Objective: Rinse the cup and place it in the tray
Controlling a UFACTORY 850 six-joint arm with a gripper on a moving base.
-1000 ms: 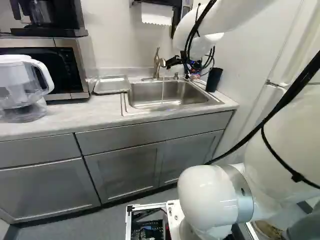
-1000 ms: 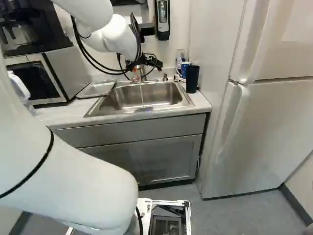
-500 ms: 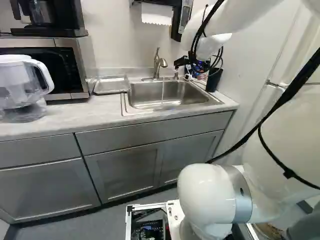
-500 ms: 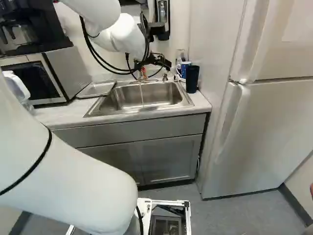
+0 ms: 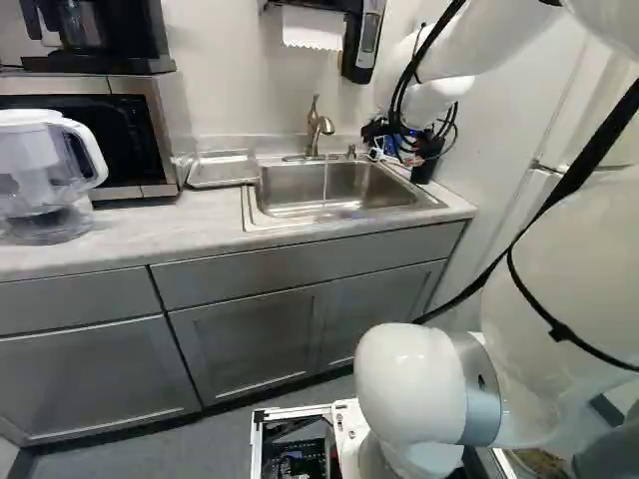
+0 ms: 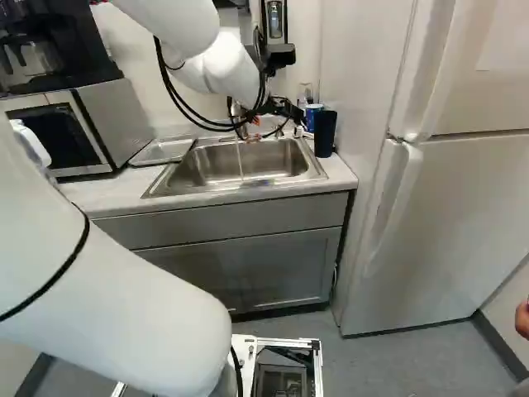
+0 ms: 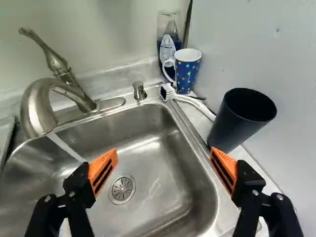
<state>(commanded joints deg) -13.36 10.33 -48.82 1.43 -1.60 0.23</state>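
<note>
Above the sink (image 7: 163, 170), my gripper (image 6: 285, 109) hangs with its fingers spread wide and nothing between them; both orange pads (image 7: 103, 170) show bare. Reading the sink as a clock with the wall at twelve, I have the faucet (image 7: 37, 111) near twelve o'clock, a thin stream of water (image 7: 66, 147) running from its spout into the basin; the drain (image 7: 122, 188) sits at the basin's floor, seen between and beyond my fingertips.

Two vessels could be the cup, and I cannot tell which one the task means; the black cup (image 7: 227, 129) stands on the counter (image 5: 140, 230) at two o'clock, its mouth up, close to my right finger, though I cannot tell whether they touch; the blue patterned mug (image 7: 188, 71) stands upright at one o'clock, its handle toward the faucet side, with a clear bottle (image 7: 168, 24) just behind it. A white-handled brush (image 7: 187, 99) lies at the sink's edge near the mug; a small metal pump (image 7: 139, 91) rises between brush and faucet. Out at ten o'clock, the tray (image 5: 222, 171) lies on the counter beside the sink, near the microwave (image 5: 155, 130); farther off at nine o'clock stands a clear pitcher (image 5: 35, 175).
</note>
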